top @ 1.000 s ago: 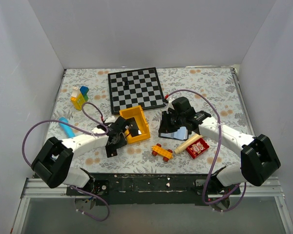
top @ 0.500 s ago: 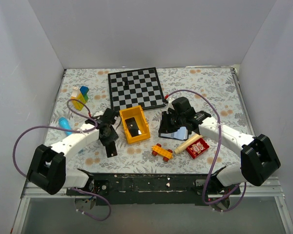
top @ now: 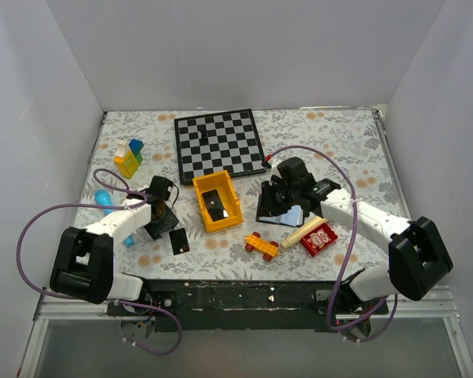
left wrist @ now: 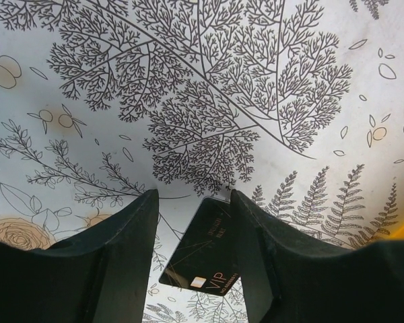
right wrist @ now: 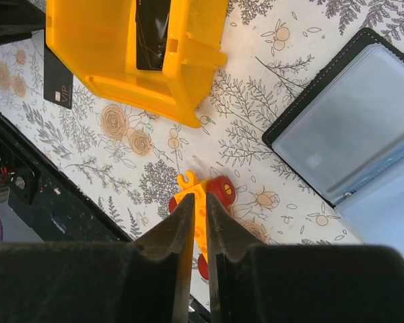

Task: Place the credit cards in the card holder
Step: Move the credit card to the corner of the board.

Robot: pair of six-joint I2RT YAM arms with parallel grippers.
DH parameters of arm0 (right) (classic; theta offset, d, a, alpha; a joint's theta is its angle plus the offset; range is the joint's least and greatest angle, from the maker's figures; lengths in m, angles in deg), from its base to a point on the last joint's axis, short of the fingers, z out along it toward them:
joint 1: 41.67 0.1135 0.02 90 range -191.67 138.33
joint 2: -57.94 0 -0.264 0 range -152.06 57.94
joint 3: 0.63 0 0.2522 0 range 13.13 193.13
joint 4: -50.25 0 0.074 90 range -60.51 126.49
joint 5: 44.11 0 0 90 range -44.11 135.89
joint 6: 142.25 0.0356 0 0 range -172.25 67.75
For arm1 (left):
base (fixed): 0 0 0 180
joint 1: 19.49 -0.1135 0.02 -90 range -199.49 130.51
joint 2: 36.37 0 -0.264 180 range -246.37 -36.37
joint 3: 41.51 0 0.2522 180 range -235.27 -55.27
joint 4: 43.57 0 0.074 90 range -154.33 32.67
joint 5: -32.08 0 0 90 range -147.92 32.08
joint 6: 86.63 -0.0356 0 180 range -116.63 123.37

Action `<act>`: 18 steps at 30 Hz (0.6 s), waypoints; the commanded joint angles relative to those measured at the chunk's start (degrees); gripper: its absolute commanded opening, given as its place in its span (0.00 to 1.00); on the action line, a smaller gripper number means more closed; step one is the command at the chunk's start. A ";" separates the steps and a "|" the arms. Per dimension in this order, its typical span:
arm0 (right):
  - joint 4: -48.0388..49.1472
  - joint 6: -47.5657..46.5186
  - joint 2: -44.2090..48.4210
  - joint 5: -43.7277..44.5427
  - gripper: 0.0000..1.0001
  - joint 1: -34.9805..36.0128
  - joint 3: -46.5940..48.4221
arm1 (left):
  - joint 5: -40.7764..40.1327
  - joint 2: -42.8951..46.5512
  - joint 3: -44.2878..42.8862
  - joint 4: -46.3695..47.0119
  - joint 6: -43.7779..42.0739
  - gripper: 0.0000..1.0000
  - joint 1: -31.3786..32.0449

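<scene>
Here, near edge first: one credit card [left wrist: 205, 252], black, flat on the flowered desk [top: 339, 150]. Left gripper [left wrist: 193, 202] released, its fingers standing apart either side of that card, not touching it. Toy car [top: 261, 244], orange and red, beside a red block [top: 319, 239] and a wooden peg [top: 303, 231]. Card holder [right wrist: 337, 128] lying open, blue-grey pockets up, just behind the peg. Right gripper [right wrist: 199, 202] above its left edge, clenched to a thin slit, nothing seen in it. Yellow bin [right wrist: 114, 54] left of the card holder, a second black card [right wrist: 153, 33] inside. Blue tube [top: 102, 198] at far left. Stacked coloured blocks [top: 128, 157] and chessboard [top: 219, 143] farthest back.
</scene>
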 commanded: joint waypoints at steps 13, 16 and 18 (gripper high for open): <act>0.55 -0.49 -0.74 -0.50 0.20 -0.20 1.87 | 5.14 -0.03 7.84 6.40 4.68 0.44 9.11; 0.55 -0.40 -0.83 -0.59 0.20 -0.20 1.96 | 4.44 -0.82 7.31 4.90 6.79 0.44 12.89; 0.55 -0.40 -0.92 -0.68 0.20 -0.20 1.88 | 4.44 -0.83 7.40 3.85 7.58 0.44 14.30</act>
